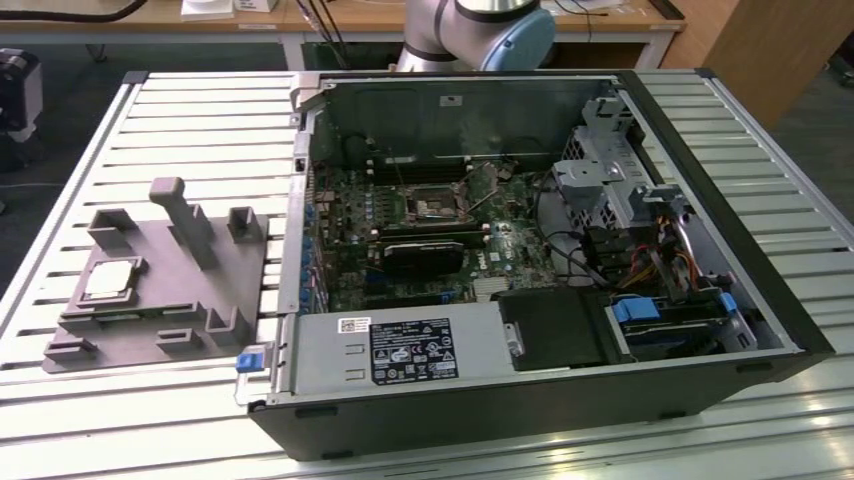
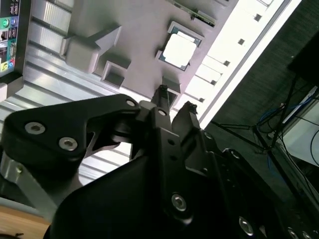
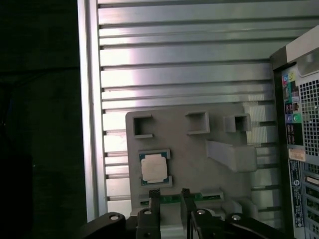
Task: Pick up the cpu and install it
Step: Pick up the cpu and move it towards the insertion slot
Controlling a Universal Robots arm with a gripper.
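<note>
One chip to fetch: the cpu (image 1: 110, 280) lies flat in its recess on the grey tray (image 1: 200, 300), which sits on the slatted table (image 1: 174, 110) at the exterior view's left of the open computer case (image 1: 694, 330). My gripper (image 3: 170, 195) hovers over the tray near the chip, jaws parted and empty. I judge the cpu light, stiff, slick on its metal lid and fragile underneath, so I'd pinch two opposite edges, never the faces.

Wooden desks (image 1: 374, 14) stand behind the ribbed metal table (image 1: 200, 115).
</note>
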